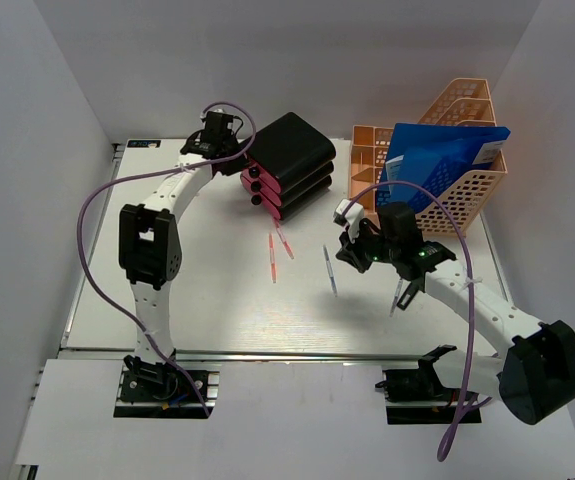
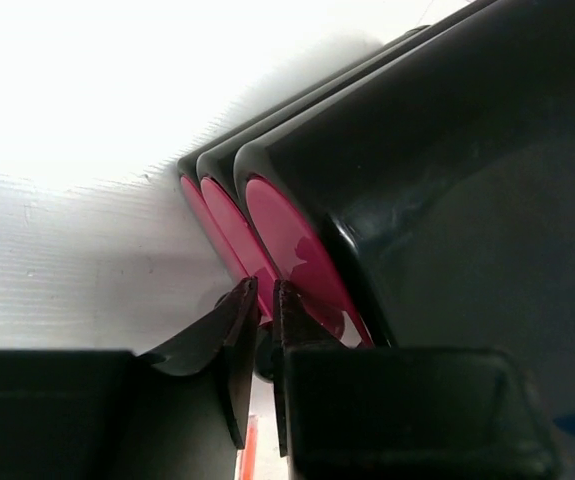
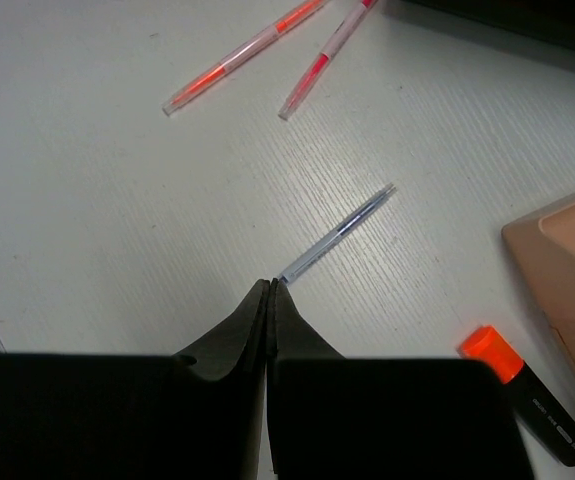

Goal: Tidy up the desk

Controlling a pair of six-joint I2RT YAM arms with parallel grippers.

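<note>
Bench (image 1: 217, 310): white top, fills the middle of the top view, silver rail (image 1: 267, 353) along its lower edge. Black-and-pink drawer box (image 1: 289, 160) sits upper centre, with three pink drawer fronts facing lower left. Peach mesh file rack (image 1: 462, 190) is upper right, with a blue folder (image 1: 442, 160) standing in it.

A red pen (image 1: 272, 258) and a second red pen (image 1: 284, 241) lie loose mid-frame, near each other, just below the drawer box. A clear blue pen (image 1: 331, 270) lies to their right. Another pen (image 1: 397, 297) lies further right, beside the right arm.

Left fingers (image 2: 237, 310) are up at the pink drawer fronts, upper left of the top view. They stand slightly apart with a narrow slit between the tips. A dark knob-like blob (image 2: 264, 355) shows low in the slit. Cannot tell if they pinch it.

Right fingers (image 3: 252, 310) are pressed fully together with nothing between them. Their tips are just beside the near end of the clear blue pen, mid-frame in the right wrist view. An orange-capped black marker (image 3: 527, 405) lies at the lower right of that view, near the rack corner.
</note>
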